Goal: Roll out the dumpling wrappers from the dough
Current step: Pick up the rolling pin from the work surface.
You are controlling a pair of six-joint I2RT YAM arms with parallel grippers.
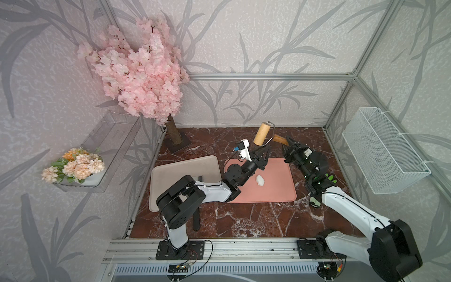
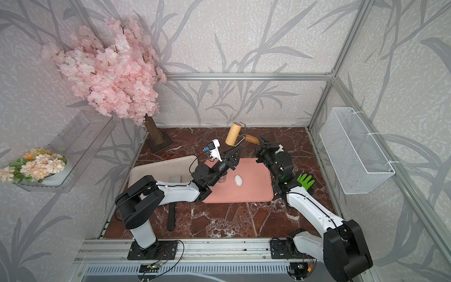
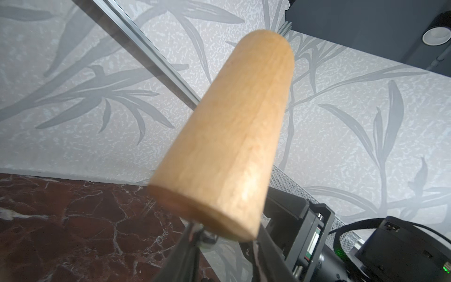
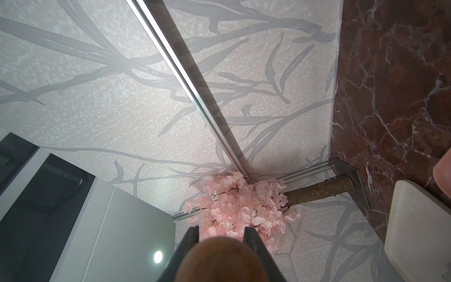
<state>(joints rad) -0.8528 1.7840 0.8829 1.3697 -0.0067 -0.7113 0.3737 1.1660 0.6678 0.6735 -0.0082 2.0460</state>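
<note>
Right wrist view: the right claw (image 4: 220, 231) pinches the rounded brown handle (image 4: 219, 261) of the tan wooden roller (image 1: 261, 133), with one black finger on each side of it. In both top views that roller is held tilted above the 12 o'clock edge of the dark red marble counter (image 1: 244, 219). The left claw (image 1: 267, 147) sits at the cylinder's lower end. In the left wrist view its fingers (image 3: 185, 246) stand somewhat apart on either side of that end, and I cannot tell whether they press on it. The dough (image 1: 260, 180), a small white oval lump, lies near the middle of the pink rectangular mat (image 1: 275, 193), at 6 o'clock from the roller and apart from both claws. A beige rounded rectangular tray (image 1: 170, 175) lies at 9 o'clock of the mat, and a green glove (image 2: 306, 181) at 3 o'clock.
</note>
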